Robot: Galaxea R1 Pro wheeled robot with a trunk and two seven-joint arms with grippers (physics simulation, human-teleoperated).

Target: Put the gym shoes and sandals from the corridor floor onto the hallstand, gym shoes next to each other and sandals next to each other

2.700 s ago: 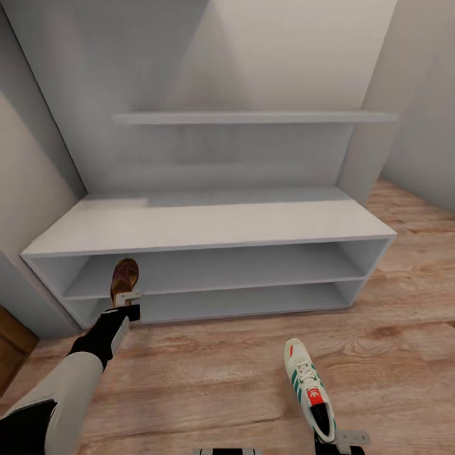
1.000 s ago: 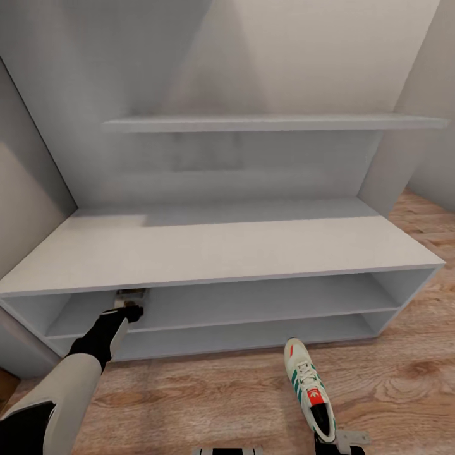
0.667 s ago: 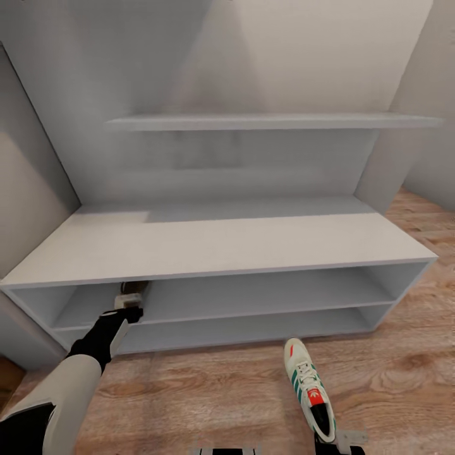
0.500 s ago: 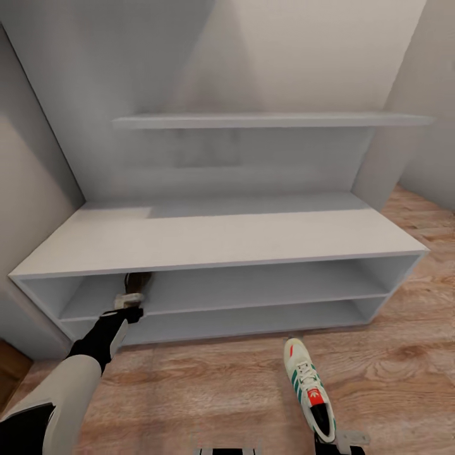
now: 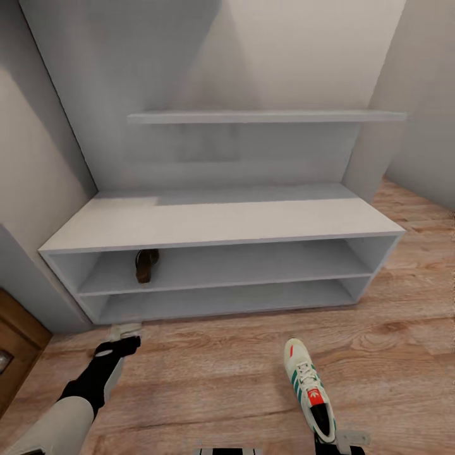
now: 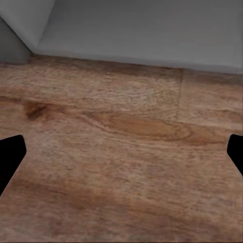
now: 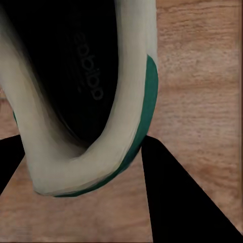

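Note:
The light-grey hallstand (image 5: 221, 221) stands against the wall, and one dark brown sandal (image 5: 146, 265) lies at the left of its upper open shelf. My left gripper (image 5: 123, 335) hovers low over the corridor floor (image 5: 208, 373) in front of the rack's left end. It is open and empty, with bare planks between its fingertips (image 6: 10, 158) in the left wrist view. A cream-white gym shoe (image 5: 308, 387) with green stripes hangs over the floor at the lower right. My right gripper (image 5: 344, 441) is shut on its heel (image 7: 86, 167).
A thin grey floating shelf (image 5: 265, 117) is fixed to the wall above the rack. Grey walls close in on both sides. A brown wooden panel (image 5: 16, 354) stands at the far left. Wood flooring stretches to the right of the rack.
My left gripper has let go of the sandal, which stays on the upper shelf, and has drawn back out and down to the floor. The camera has pulled back. The right gripper still holds the shoe.

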